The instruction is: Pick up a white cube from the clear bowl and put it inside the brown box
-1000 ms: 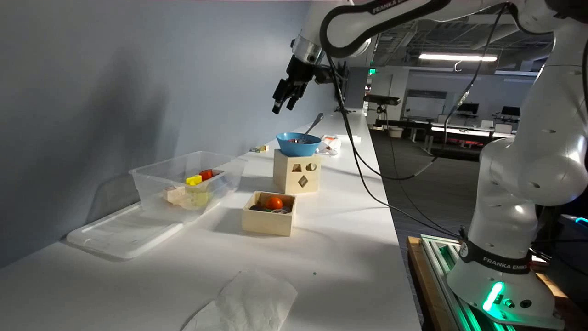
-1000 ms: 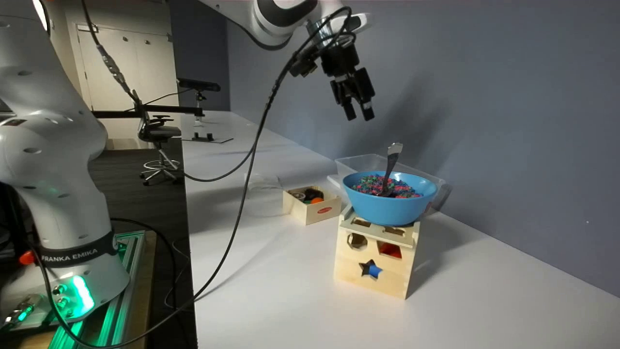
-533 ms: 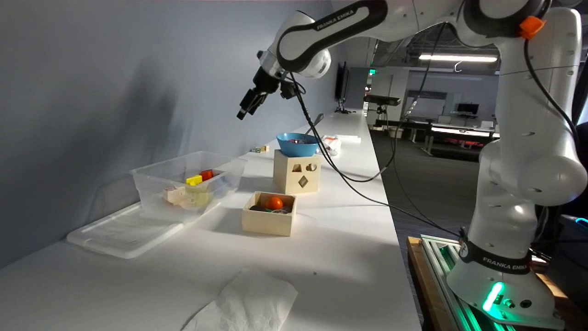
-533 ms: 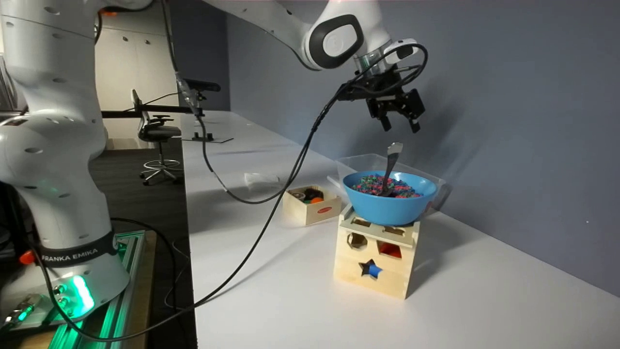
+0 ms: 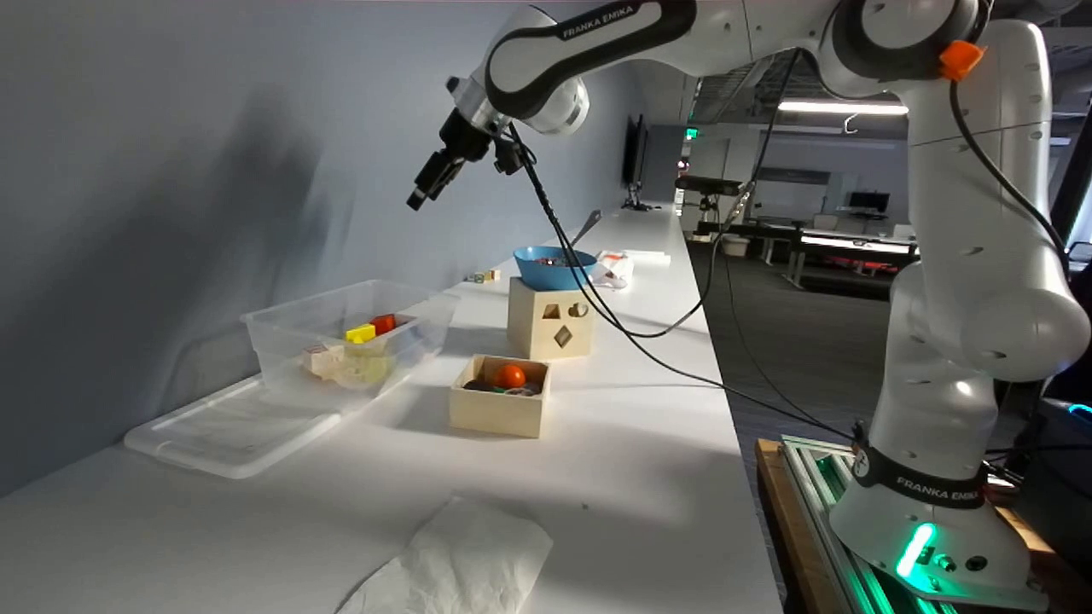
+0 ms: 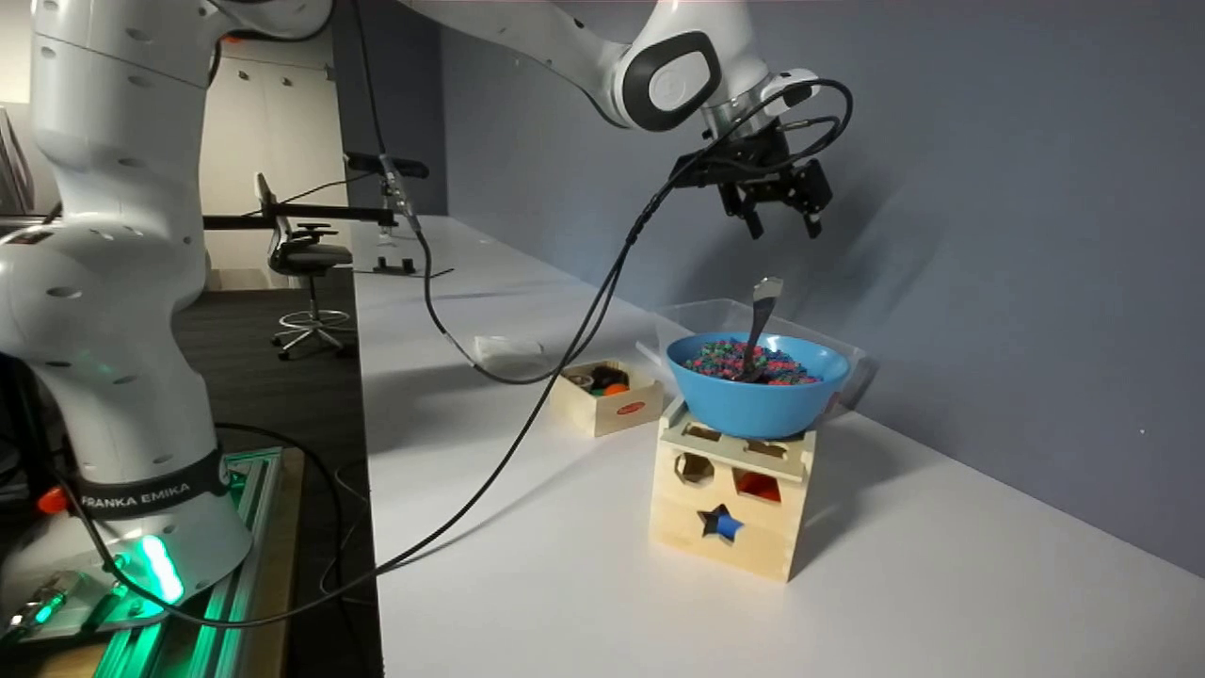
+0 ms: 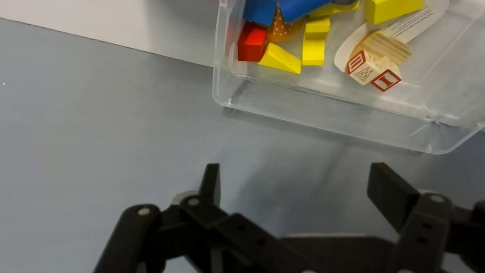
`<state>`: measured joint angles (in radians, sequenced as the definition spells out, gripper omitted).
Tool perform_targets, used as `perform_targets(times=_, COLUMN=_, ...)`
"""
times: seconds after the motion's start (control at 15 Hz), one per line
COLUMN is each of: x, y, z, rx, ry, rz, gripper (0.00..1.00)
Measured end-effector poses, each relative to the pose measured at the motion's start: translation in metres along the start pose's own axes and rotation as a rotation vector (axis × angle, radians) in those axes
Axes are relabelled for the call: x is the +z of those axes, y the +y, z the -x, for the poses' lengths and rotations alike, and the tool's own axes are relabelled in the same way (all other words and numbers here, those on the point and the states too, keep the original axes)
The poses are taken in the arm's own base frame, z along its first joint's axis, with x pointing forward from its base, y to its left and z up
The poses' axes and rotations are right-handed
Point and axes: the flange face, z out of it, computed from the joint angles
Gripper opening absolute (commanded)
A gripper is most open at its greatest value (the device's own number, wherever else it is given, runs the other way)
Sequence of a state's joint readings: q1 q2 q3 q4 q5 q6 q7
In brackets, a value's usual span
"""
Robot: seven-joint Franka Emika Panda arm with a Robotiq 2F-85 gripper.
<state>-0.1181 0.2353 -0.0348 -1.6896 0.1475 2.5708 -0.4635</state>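
Well below the gripper (image 5: 422, 198) and off to its left in an exterior view: a flat clear lid (image 5: 230, 435) on the white table (image 5: 631, 529). Next over, also below and a little left: the clear bowl (image 7: 326, 108), up by the gray wall (image 5: 384, 102). Inside it, best seen in the wrist view, out beyond the tips: blue blocks (image 7: 301, 8), a red block (image 7: 251, 42), yellow blocks (image 7: 313, 43), plus two white-ish letter cubes (image 7: 364, 71) with red edging, right beside each other.

Then the gripper itself. Hanging in midair, tilted with the tips down toward the wall, well apart from the clear bowl. Spread wide, going by the wrist view, with a big gap between the fingers (image 7: 210, 182) and gray wall showing through it. Holding just air.

Way below the gripper and much closer to the camera: a wrinkled white tissue (image 5: 469, 554). Below and somewhat right of the gripper: the brown box (image 5: 495, 416), with an orange ball (image 5: 509, 376) and some dark stuff (image 5: 478, 386) inside, too hidden to make out. Farther right, also lower: a wooden shape box (image 5: 543, 334) with cut-out holes, and on top of it a blue bowl (image 5: 542, 275) of colorful bits (image 6: 715, 358) with a metal handle (image 6: 764, 297) sticking up. All the way right: the white robot arm (image 5: 964, 333), with a green light (image 5: 915, 548) at the base.
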Motion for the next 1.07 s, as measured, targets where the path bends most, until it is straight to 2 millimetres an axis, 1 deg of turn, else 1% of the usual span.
perform_targets(times=0.13, x=0.0, y=0.0, z=0.0, rx=0.0, ry=0.0, rz=0.0, gripper=1.0)
perform_targets(times=0.2, x=0.002, y=-0.004, z=0.0, rx=-0.003, ry=-0.006, rz=-0.007, gripper=1.0)
perform_targets(times=0.27, x=0.006, y=-0.013, z=0.001, rx=-0.007, ry=-0.02, rz=-0.024, gripper=1.0)
perform_targets(times=0.33, x=0.013, y=-0.027, z=0.001, rx=-0.011, ry=-0.041, rz=-0.05, gripper=1.0)
perform_targets(times=0.53, x=0.04, y=-0.091, z=0.007, rx=0.013, ry=-0.129, rz=-0.144, gripper=1.0)
perform_targets(times=0.6, x=0.049, y=-0.109, z=0.012, rx=0.05, ry=-0.158, rz=-0.162, gripper=1.0)
perform_targets(times=0.67, x=0.057, y=-0.122, z=0.017, rx=0.099, ry=-0.183, rz=-0.169, gripper=1.0)
perform_targets(times=0.73, x=0.065, y=-0.129, z=0.022, rx=0.148, ry=-0.195, rz=-0.169, gripper=1.0)
perform_targets(times=0.87, x=0.076, y=-0.131, z=0.027, rx=0.198, ry=-0.199, rz=-0.161, gripper=1.0)
perform_targets(times=1.07, x=0.078, y=-0.127, z=0.029, rx=0.213, ry=-0.2, rz=-0.155, gripper=1.0)
